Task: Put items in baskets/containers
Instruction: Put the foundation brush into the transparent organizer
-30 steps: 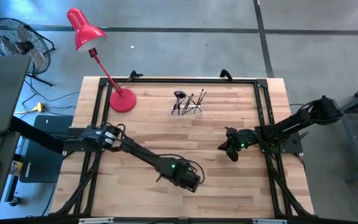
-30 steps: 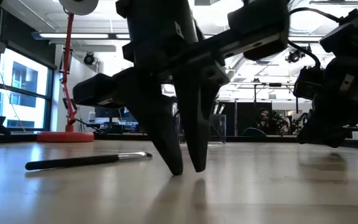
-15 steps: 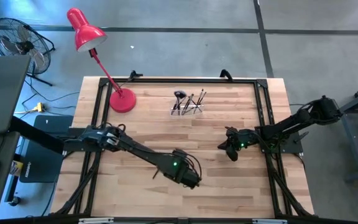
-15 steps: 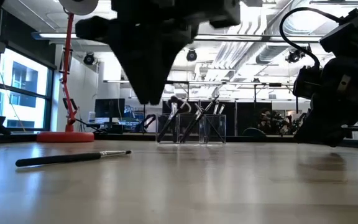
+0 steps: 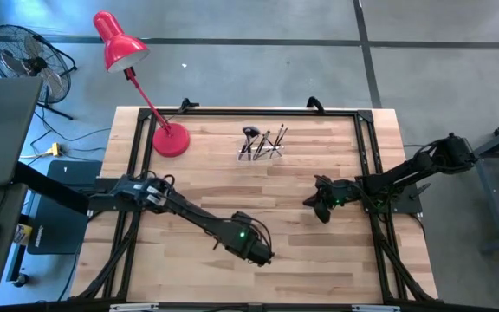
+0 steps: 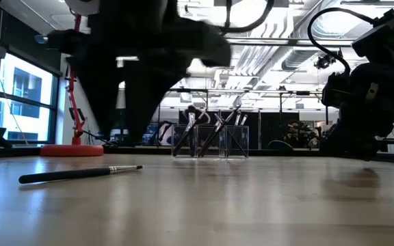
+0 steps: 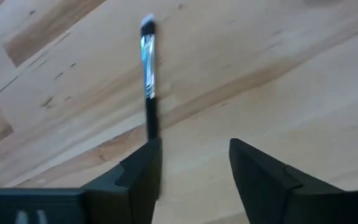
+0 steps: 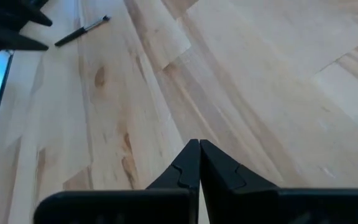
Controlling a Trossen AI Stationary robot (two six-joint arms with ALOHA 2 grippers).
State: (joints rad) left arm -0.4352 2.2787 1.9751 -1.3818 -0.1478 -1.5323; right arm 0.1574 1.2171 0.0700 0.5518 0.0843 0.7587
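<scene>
At the near edge of the table the left gripper [image 7: 191, 165] hung with its fingers apart and empty, a lone makeup brush [image 7: 148, 87] lying flat on the wood just ahead of them. This looked like the approach for a pick: the next move called for straddling the thin handle and closing low. Farther off the right gripper [image 8: 198, 163] waited pressed together, and the clear holder [image 5: 261, 149] stood beyond at the back, brushes upright inside.

Bare wood lying open across table [image 5: 319, 260] middle. Left gripper [image 7: 194, 165] crowding loose brush [image 7: 148, 81]; lamp base [image 5: 171, 139] and clear holder [image 5: 261, 149] standing along far side.
</scene>
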